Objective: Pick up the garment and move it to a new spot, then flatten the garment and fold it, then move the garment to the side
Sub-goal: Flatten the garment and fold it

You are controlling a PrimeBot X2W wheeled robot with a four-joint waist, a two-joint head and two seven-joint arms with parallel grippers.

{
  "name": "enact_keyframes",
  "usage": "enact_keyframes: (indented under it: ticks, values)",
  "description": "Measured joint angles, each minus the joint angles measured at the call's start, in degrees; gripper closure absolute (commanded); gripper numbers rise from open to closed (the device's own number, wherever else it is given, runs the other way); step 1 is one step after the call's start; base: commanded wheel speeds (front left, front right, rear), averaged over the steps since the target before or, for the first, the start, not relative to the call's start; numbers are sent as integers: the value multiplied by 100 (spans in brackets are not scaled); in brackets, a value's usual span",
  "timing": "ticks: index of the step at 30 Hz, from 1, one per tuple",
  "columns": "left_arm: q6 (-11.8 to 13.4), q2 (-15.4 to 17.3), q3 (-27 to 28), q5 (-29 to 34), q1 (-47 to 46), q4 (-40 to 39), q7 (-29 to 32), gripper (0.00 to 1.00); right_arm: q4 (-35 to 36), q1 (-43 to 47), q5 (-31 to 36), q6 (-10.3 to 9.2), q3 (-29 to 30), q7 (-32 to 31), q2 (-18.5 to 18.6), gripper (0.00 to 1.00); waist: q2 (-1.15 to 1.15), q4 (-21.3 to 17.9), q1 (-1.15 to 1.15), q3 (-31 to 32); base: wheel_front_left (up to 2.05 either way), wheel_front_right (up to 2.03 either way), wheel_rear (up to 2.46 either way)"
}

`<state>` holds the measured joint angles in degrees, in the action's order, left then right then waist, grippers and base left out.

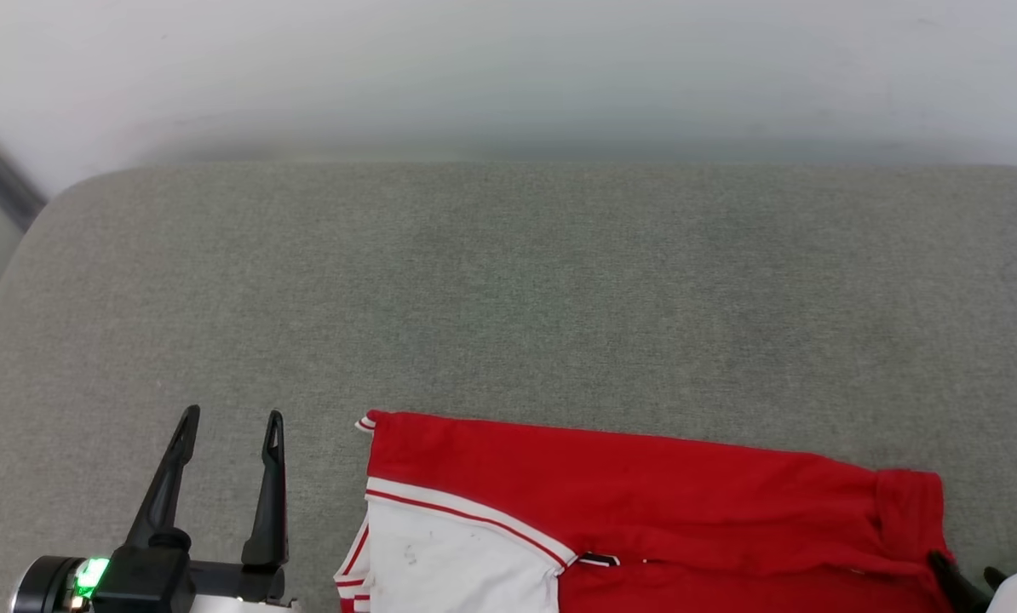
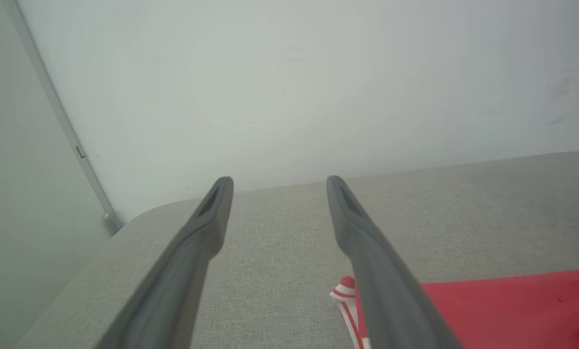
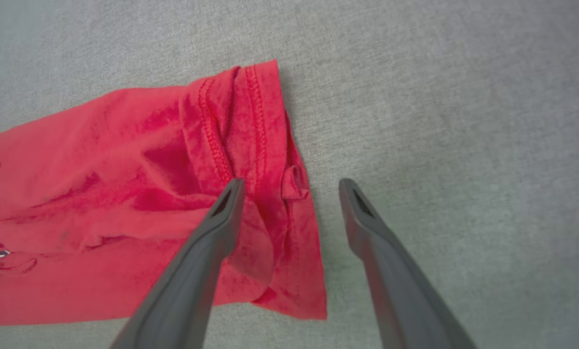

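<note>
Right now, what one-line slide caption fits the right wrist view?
Open right gripper straddles the hemmed edge of the red jersey lying on a grey fabric surface.

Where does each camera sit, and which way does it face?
Head view: on the head, facing forward and down at the shirt on the cushion; left gripper lower left, right gripper lower right.
Left wrist view: along the open left gripper toward the cushion's far edge and wall.
Right wrist view: down along the open right gripper onto the shirt's hem.
Shared: all three show the shirt.

no readable text or signs, no legible number or label on the garment [image 1: 645,485]
</note>
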<state>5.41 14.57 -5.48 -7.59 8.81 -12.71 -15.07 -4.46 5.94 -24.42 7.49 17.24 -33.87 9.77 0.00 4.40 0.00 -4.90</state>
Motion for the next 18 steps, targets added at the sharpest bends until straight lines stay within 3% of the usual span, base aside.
enact_keyframes:
  ticks: [8, 18]
  values:
    - [-392, -276, 172, 218, -67, 92, 0, 0, -488, -75, -199, 1, 37, 118, -21, 0, 0, 149, 0, -160, 0, 0, 0]
    - [-644, -503, 327, 393, -177, 166, 0, 0, -825, -251, -448, -32, -294, 196, 82, 0, 0, 285, 0, -391, 0, 0, 0]
